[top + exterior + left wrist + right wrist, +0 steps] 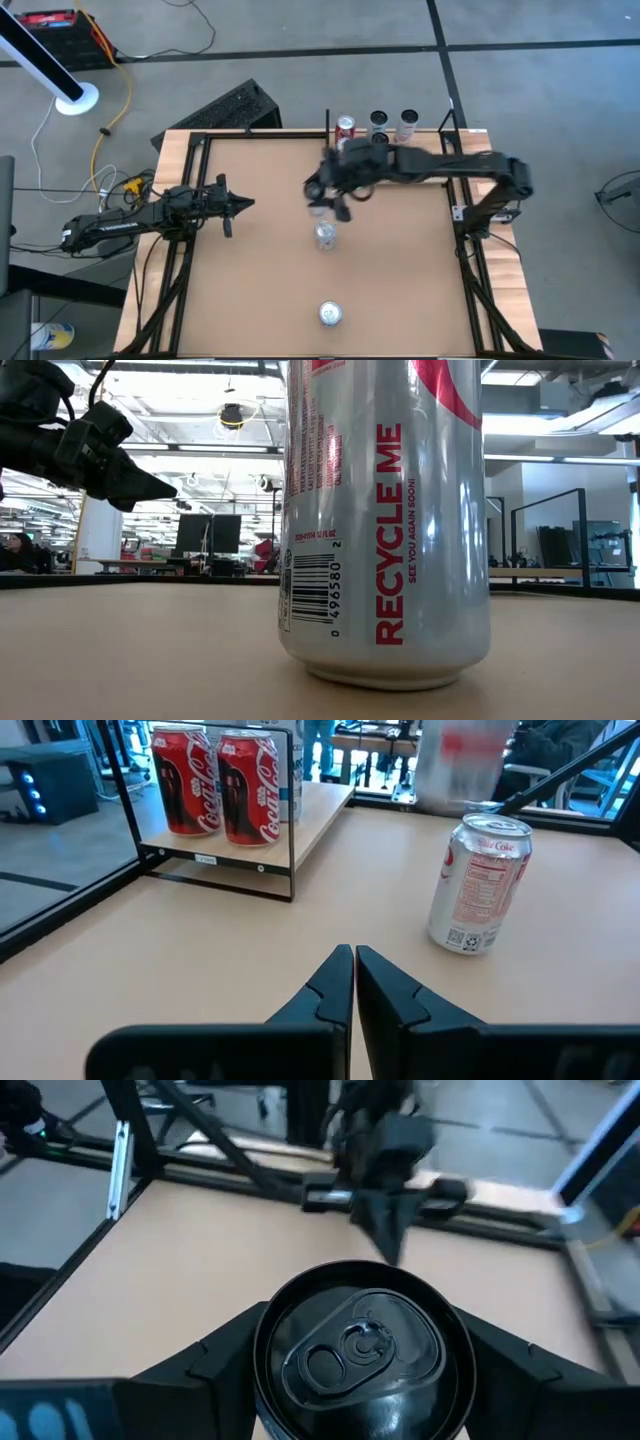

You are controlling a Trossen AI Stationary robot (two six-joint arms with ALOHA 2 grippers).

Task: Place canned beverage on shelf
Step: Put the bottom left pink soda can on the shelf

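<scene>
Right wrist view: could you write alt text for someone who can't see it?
Seen from just above, the black top of a drink can, pull-tab unopened, sits between the two dark fingers of the robot's right hand, which flank it closely on either side. Beyond it lie the tan tabletop and the other arm's shut left hand, pointing this way.

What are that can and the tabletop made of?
The can looks like thin aluminium, glossy with a pull-tab top. The tabletop seems to be matte brown wood or laminate board: smooth and even, no grain visible, so I can't be sure.
</scene>
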